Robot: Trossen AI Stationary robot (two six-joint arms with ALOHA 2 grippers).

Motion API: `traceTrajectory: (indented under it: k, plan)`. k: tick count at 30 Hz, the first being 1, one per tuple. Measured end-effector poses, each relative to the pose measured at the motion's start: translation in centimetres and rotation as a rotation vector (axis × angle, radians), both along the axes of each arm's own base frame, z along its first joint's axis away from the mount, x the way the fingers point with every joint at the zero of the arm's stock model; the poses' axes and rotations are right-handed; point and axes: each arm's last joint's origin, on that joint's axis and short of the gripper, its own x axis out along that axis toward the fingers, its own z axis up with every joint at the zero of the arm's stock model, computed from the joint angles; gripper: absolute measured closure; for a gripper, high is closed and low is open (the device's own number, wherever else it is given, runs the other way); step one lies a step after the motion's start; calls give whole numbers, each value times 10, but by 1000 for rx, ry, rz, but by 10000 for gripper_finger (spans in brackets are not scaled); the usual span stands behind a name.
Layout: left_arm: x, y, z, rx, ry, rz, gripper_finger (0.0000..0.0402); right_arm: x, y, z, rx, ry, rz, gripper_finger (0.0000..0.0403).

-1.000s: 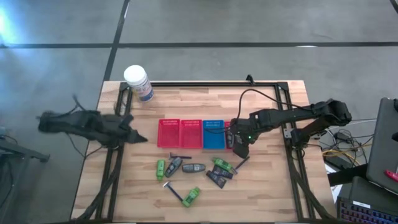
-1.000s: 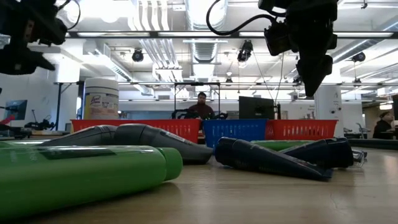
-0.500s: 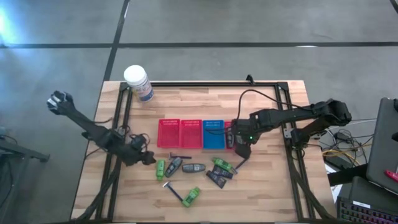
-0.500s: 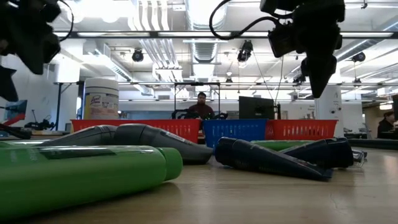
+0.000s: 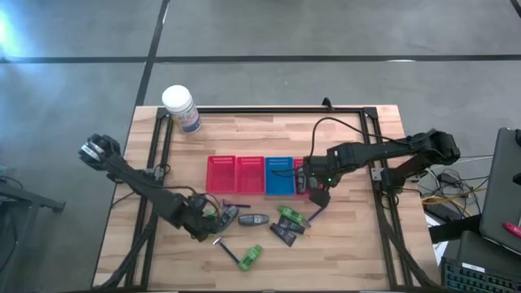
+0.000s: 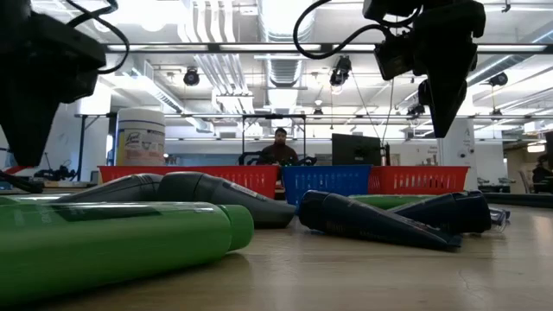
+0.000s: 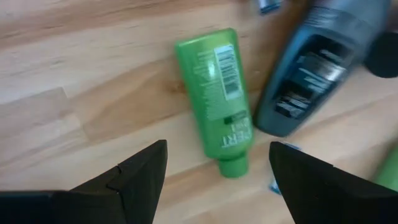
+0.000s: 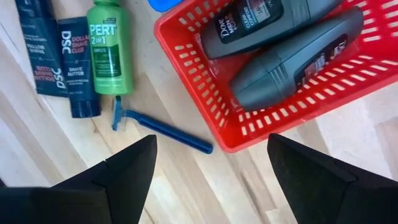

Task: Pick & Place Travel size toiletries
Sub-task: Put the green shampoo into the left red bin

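Under the right claw point(image 8: 211, 180), its wrist view is showing two grey bottles point(image 8: 292, 56) lying in a red basket point(image 8: 205, 93), partly hidden from overhead. Both claws are gaping wide, gripping nothing. Left claw point(image 7: 217, 180) is hanging over a green bottle point(image 7: 217, 99) lying on the counter point(image 7: 93, 81) beside another grey bottle point(image 7: 317, 74).
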Motion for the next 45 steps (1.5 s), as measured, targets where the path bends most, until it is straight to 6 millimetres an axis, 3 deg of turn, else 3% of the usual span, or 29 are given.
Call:
traceTrajectory:
  k: [9,18,28,45]
  plan:
    - [17,-8,-1,21,-5,35,115,-1,-1,0,-30,6,19,125]
    - [19,7,-3,122,-9,167,115,-1,-1,0,-50,3,14,142]
    - [27,13,-22,103,123,143,115,-1,-2,0,-76,2,5,156]
    - [30,16,-42,61,138,157,115,0,-2,-1,-76,0,5,113]
